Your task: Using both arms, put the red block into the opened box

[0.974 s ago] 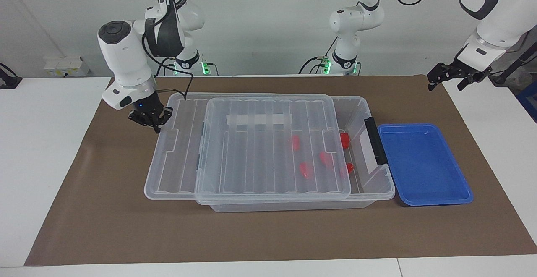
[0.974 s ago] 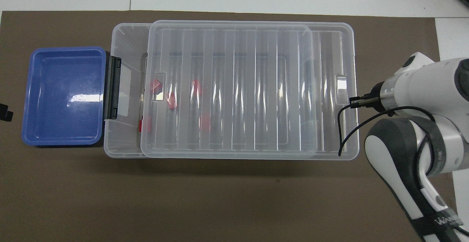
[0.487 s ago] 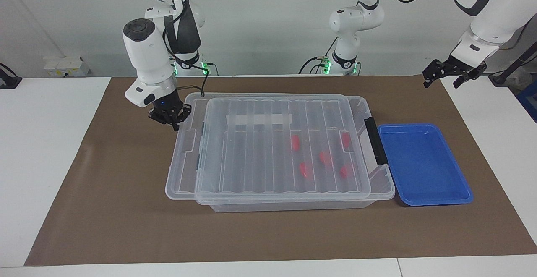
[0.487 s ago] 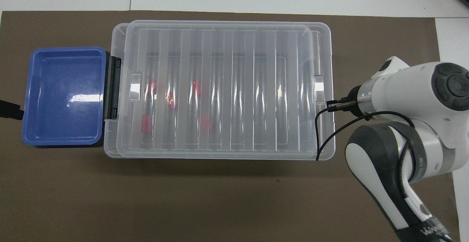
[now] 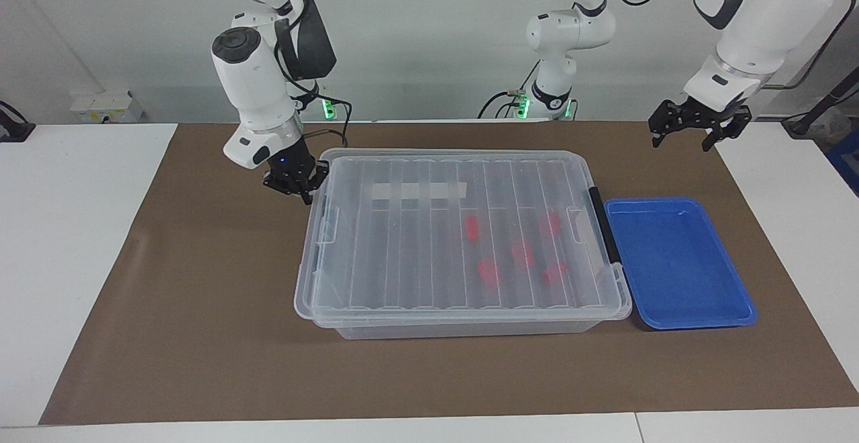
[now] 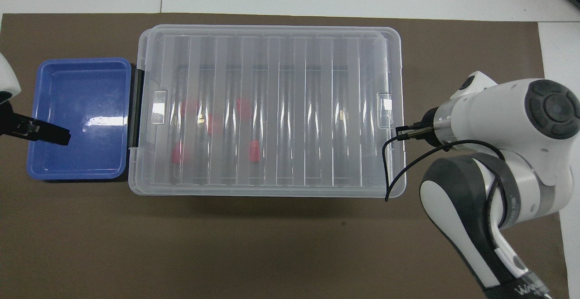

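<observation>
- Facing view: our right gripper (image 5: pixel 295 182), fingertips together, sits at the lid (image 5: pixel 456 228) edge of the box (image 5: pixel 470 325), at the right arm's end. We judge the lid nearly seated; we should push level so it doesn't ride up. The left gripper (image 5: pixel 691 127), fingers apart, hangs above the bench (image 5: pixel 201 362).
- Overhead view: five red blocks (image 6: pixel 254 150) lie inside the box under the lid, toward the blue tray (image 6: pixel 81 172). We should keep the box from shoving it.

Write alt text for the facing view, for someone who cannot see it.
A clear box sits with its lid on, five red blocks inside, a blue tray beside it. The right gripper, shut, is at the lid's end; the left gripper, open, hangs above the mat's edge.
</observation>
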You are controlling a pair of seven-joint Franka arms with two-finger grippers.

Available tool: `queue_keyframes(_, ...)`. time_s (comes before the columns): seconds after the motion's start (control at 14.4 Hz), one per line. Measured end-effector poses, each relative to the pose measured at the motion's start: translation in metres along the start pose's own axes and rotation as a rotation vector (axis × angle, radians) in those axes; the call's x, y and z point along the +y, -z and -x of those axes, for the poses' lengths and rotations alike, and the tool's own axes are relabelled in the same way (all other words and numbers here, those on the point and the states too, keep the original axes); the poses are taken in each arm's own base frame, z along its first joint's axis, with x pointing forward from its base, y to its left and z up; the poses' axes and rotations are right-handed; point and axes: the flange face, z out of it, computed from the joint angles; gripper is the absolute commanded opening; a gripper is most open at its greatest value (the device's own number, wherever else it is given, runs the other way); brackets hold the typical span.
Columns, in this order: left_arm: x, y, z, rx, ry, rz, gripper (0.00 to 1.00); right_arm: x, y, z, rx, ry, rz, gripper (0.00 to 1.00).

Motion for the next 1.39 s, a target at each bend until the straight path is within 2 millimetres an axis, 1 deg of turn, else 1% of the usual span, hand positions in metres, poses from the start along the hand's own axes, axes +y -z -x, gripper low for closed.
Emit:
queue_keyframes(0.14, 0.005, 0.0, -0.001, 0.001, -0.009, -0.001, 1.0, -0.001, 0.0, 0.0, 0.0, 0.001, 0.0, 0.0)
queue_keyframes(0.49, -0.003, -0.001, 0.001, -0.001, 0.005, 0.001, 1.0, -0.008, 0.0, 0.001, 0.001, 0.014, -0.001, 0.0)
queue_keyframes(1.04, -0.005, 0.001, 0.002, 0.002, 0.009, 0.001, 1.0, -0.006, 0.002, 0.0, 0.005, 0.011, -0.002, 0.0)
queue_keyframes(1.18, -0.007, 0.001, 0.003, 0.003, 0.013, 0.001, 1.0, 0.001, 0.01, 0.001, 0.017, -0.003, -0.001, 0.0)
queue_keyframes(1.25, -0.007, 0.001, 0.003, 0.004, 0.014, 0.001, 1.0, 0.008, 0.016, 0.002, 0.02, -0.018, 0.001, 0.0)
queue_keyframes(1.39, -0.007, 0.001, 0.003, 0.004, 0.014, 0.001, 1.0, 0.032, 0.031, 0.007, 0.018, -0.065, 0.005, 0.0)
